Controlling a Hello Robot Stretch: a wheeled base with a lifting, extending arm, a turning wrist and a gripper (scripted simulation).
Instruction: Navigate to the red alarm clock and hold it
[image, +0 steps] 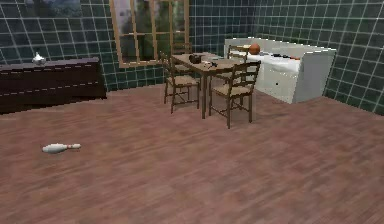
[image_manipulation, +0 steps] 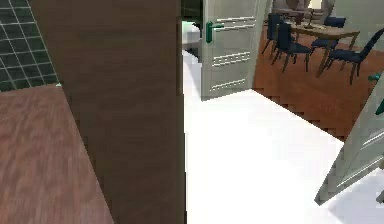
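Note:
On the white cabinet (image: 300, 72) at the forward view's right lie a round orange-brown thing (image: 254, 48) and a small reddish blob (image: 293, 57). Both are too small to name. A small white thing (image: 38, 58) stands on the dark sideboard (image: 50, 82) at the left wall.
A wooden table (image: 208, 68) with several chairs stands under the window (image: 150, 28), across a wide wooden floor. A white pin-shaped thing (image: 60, 148) lies on the floor at the left. In the arm side view a brown door panel (image_manipulation: 120, 110) stands close, with a white door (image_manipulation: 232, 45) and blue chairs (image_manipulation: 295, 40) beyond.

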